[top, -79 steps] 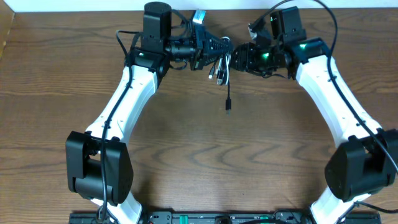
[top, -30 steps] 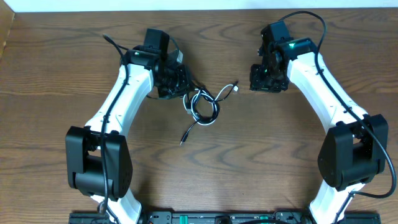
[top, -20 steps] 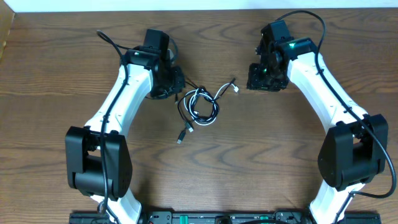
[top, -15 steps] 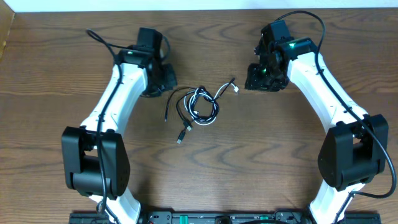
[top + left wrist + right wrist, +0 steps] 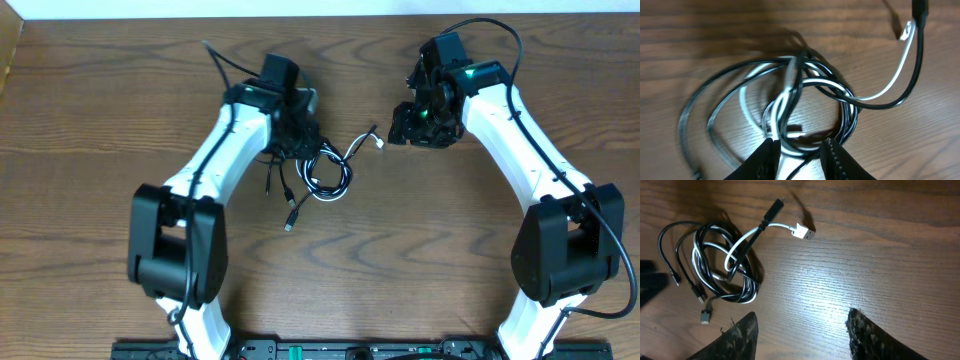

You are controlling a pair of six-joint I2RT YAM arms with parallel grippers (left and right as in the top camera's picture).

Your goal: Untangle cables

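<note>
The left gripper (image 5: 297,138) has swung back in from the left and now sits over the left side of the tangle. Its jaws are parted and black and white strands run between its fingers (image 5: 767,155), though I cannot see it pinching anything yet. The cables (image 5: 756,282) lie set down on the wooden table (image 5: 450,260) in one loose coil, toward the far edge and midway between the left and right edges. The white cable (image 5: 782,226) and the black cable (image 5: 771,211) each trail an end toward the right gripper (image 5: 405,128), which hangs wide open, empty and lower than before. The knot looks unsolved, and the left arm seems to be going for a fresh hold.
</note>
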